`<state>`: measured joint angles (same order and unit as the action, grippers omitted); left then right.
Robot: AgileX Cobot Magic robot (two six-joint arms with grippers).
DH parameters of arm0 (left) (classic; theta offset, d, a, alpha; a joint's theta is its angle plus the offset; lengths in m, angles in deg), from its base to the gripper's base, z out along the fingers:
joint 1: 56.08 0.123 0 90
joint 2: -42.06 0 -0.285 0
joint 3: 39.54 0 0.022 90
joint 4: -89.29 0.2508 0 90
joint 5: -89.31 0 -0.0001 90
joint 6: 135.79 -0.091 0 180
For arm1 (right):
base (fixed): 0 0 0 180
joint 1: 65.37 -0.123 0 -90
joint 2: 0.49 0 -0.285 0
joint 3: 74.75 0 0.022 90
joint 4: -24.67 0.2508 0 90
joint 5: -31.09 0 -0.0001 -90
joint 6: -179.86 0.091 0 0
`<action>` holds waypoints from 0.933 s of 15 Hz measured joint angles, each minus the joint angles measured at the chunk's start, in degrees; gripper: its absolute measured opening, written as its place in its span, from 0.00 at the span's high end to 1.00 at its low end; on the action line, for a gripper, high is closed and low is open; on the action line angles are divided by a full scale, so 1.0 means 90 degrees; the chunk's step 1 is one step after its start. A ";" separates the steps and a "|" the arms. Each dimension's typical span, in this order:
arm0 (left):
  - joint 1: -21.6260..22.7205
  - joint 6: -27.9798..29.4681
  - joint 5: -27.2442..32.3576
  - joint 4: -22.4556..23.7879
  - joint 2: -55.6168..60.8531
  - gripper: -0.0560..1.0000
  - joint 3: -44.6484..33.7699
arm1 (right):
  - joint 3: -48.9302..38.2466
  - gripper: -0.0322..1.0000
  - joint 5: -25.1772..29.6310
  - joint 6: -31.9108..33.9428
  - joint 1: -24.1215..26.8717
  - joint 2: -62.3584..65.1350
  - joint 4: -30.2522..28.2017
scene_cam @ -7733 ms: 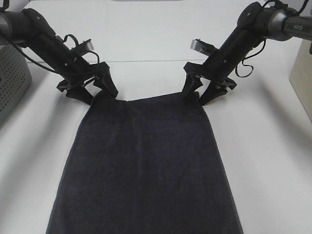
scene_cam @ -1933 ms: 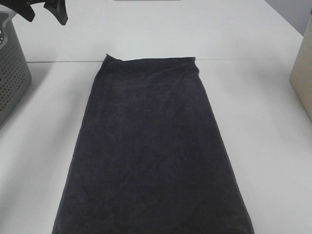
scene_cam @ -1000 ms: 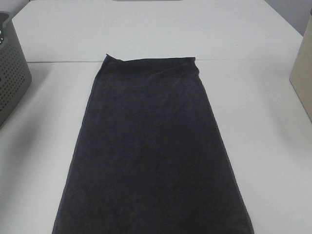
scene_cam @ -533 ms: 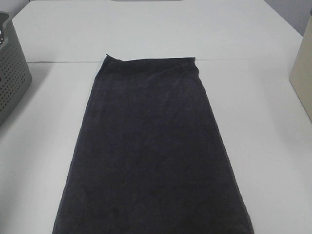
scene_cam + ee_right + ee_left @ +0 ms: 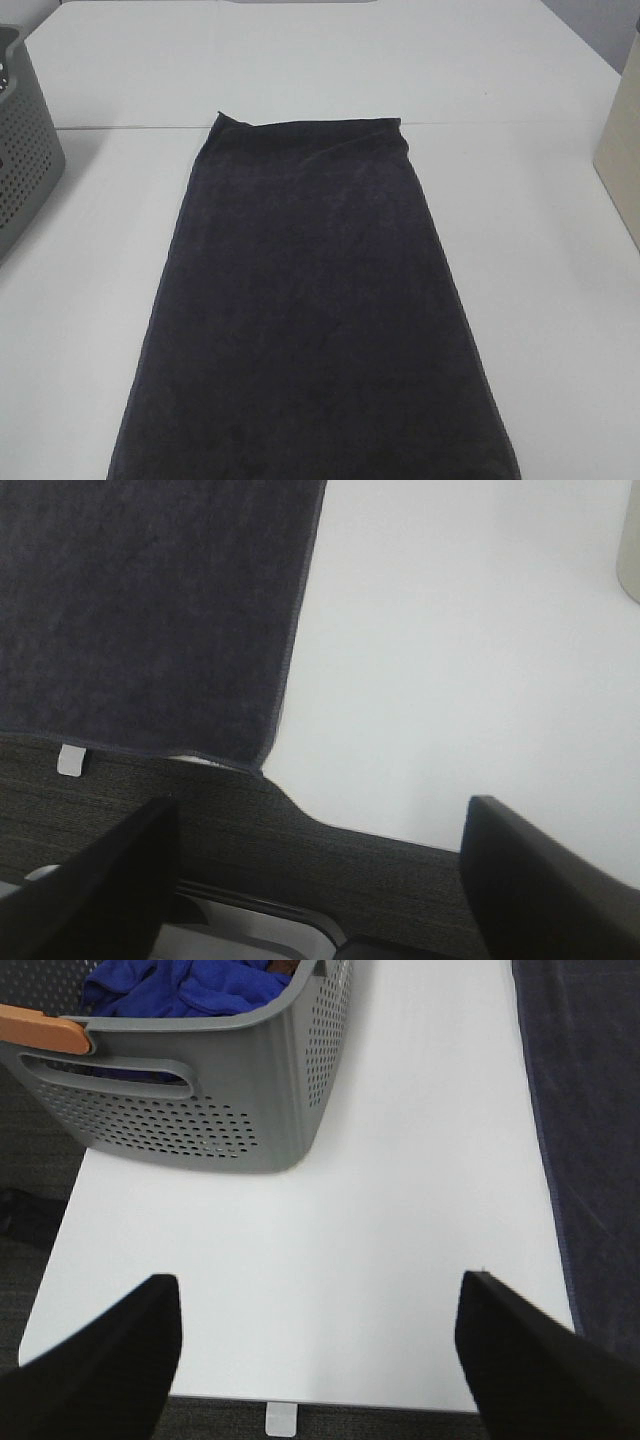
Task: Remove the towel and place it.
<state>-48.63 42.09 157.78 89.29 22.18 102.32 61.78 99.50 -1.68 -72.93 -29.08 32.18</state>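
At 9 o'clock in the high view stands the grey perforated plastic basket (image 5: 22, 150), and the left wrist camera shows blue cloth (image 5: 185, 985) bundled inside it. The left claw (image 5: 318, 1360) hangs over the bare white tabletop (image 5: 400, 1160) beside that basket, its two dark fingers (image 5: 95, 1360) spread wide and gripping nothing. From this claw the long, dark charcoal terry towel (image 5: 590, 1110) lies off toward the middle of the tabletop, with only its hemmed long edge in sight.

In the high view the towel (image 5: 310, 310) lies flat along the centre of the tabletop (image 5: 540, 280), its long axis running from 12 o'clock to 6 o'clock, the far short edge square and the near end running out of the picture (neither arm appears in this view at all).

The right claw (image 5: 320, 880) is likewise spread wide and empty, hovering beyond the near edge of the tabletop, where the towel (image 5: 150, 600) ends with a corner and a small pale tag (image 5: 70, 760) just over that edge. At 3 o'clock in the high view a beige upright object (image 5: 622, 140) stands well apart from the cloth.

Judging by the wrist views, the right claw sits nearer a graspable corner; the left is nearer a long side hem. The towel already looks placed, so little seems left to do.
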 joint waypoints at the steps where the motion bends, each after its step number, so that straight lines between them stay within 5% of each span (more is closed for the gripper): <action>1: 0.0000 -0.0159 0.0095 0.0000 0.0388 0.27 -0.0032 | -0.0267 0.25 0.0000 -0.0166 0.0000 0.0357 -0.0013; 6: 0.0000 -0.0159 0.0146 -0.0045 0.1375 0.27 -0.0166 | -0.0713 0.25 -0.0267 -0.0420 0.0000 0.1725 -0.0025; 9: 0.0000 -0.0191 0.0153 -0.0541 0.1388 0.27 -0.0726 | -0.0828 0.25 -0.0446 -0.0477 0.0000 0.2336 -0.0019; 14: 0.0000 -0.0236 -0.0637 -0.0598 0.1388 0.27 -0.1025 | -0.0859 0.25 -0.0516 -0.0528 0.0000 0.2336 -0.0019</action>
<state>-48.63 39.97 152.05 83.90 34.67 93.10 54.05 94.86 -6.44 -72.93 -8.05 32.01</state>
